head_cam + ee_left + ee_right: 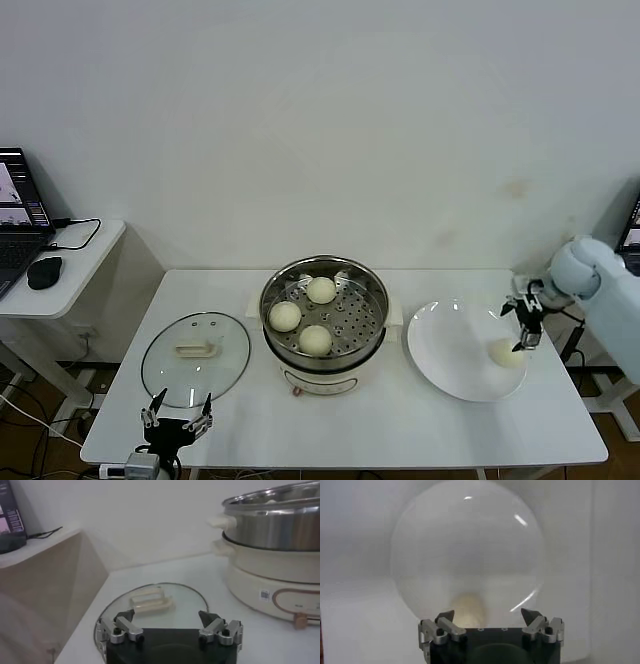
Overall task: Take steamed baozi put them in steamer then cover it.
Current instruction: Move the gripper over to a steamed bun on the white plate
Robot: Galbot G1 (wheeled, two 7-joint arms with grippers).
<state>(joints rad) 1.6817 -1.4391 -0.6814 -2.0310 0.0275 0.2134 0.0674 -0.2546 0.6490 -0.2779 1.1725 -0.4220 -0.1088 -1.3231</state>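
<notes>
I am hovering my spread-open right gripper [527, 333] just above the last baozi [506, 352] on the plate [445, 350]; left gripper [176, 422] idling, released

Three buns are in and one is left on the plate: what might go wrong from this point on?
1. The last baozi lies near the plate rim; the open right end effector above it might nudge it off.
2. Three baozi fill much of the steamer tray; the fourth could land on one.
3. The cover lies near the table edge, by the open left end effector; a poor grasp could slide it off.

Four baozi [321, 290], one steamer [372, 335], one cover [195, 358], one plate [450, 350], two pincers [177, 419].
</notes>
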